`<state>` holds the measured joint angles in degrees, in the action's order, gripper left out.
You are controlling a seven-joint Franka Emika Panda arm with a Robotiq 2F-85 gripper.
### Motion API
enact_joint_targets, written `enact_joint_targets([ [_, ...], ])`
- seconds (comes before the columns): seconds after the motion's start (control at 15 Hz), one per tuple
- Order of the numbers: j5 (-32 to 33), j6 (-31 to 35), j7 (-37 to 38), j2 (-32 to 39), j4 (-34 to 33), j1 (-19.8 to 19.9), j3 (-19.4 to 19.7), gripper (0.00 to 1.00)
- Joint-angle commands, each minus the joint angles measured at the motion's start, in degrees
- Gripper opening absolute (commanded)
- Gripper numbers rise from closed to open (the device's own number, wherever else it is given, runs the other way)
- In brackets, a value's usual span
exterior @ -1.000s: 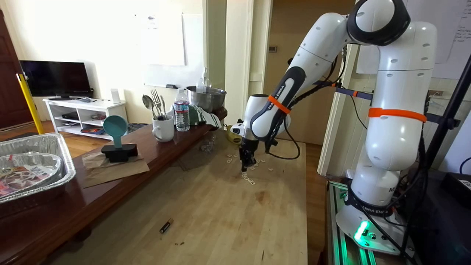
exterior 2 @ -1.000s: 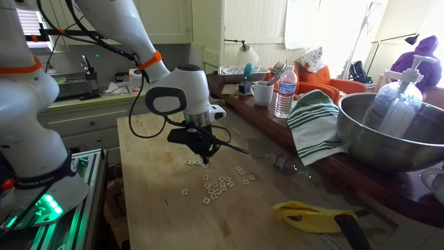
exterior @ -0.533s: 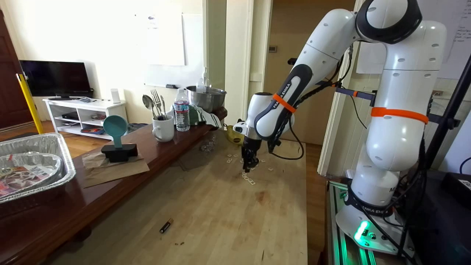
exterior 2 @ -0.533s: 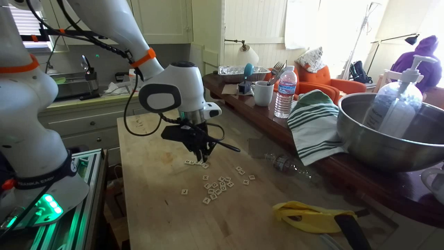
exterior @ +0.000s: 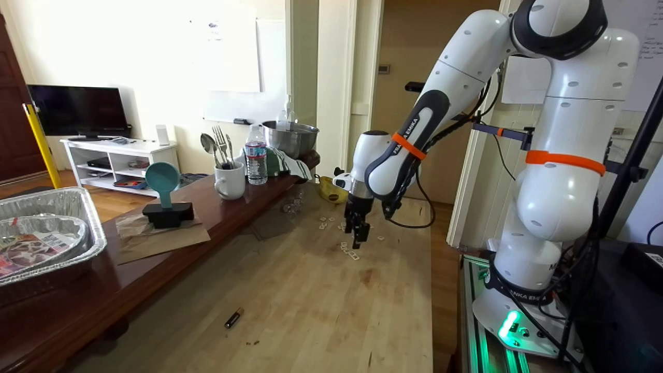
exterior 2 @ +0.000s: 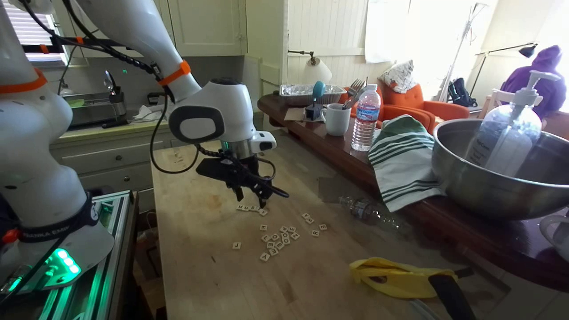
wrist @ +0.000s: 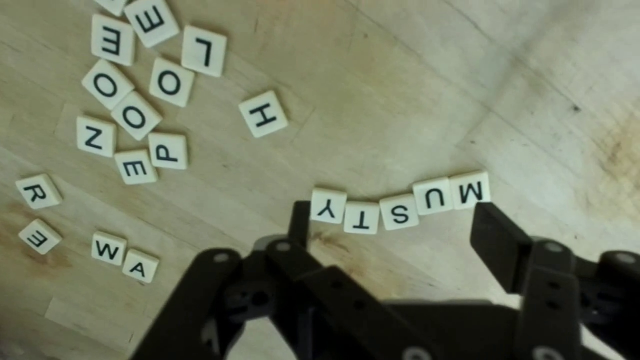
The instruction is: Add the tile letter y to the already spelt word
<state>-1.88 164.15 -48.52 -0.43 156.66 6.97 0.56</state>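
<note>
The y tile (wrist: 328, 205) lies flat on the table at the end of a row, beside the T tile (wrist: 361, 217). After it come the S tile (wrist: 398, 212), U tile (wrist: 433, 195) and M tile (wrist: 470, 190), so the slightly uneven row reads MUSTY, upside down in the wrist view. Y and T sit edge to edge or nearly so. My gripper (wrist: 391, 215) is open above the row, fingers wide apart and nothing held; in the wrist view one fingertip appears beside Y, the other by M. Both exterior views show the gripper (exterior 2: 251, 202) over the row.
Loose letter tiles, among them H (wrist: 263, 114) and L (wrist: 204, 51), lie scattered near the row. A clear plastic bottle (exterior 2: 369, 211) and a yellow bag (exterior 2: 395, 280) rest on the table. The raised wooden ledge (exterior: 207, 207) borders it; a battery (exterior: 234, 317) lies lower down.
My gripper has gone from shut to wide open. The arm has drawn back toward its base, shifting along the row toward the M end. Y stays where it lay.
</note>
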Motion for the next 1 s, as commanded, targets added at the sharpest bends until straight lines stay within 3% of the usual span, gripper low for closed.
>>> enact_joint_targets([
  [0.0,2.8,-1.8,3.9,-2.8,2.2,-1.5,1.3,1.0],
  [0.53,6.5,-3.4,8.0,-2.6,0.7,-2.1,1.7,1.0],
  [0.6,4.5,-0.8,5.6,-1.2,0.7,-2.4,1.9,1.0],
  [0.93,5.1,-1.0,6.4,-1.5,0.7,-2.5,2.0,1.0],
])
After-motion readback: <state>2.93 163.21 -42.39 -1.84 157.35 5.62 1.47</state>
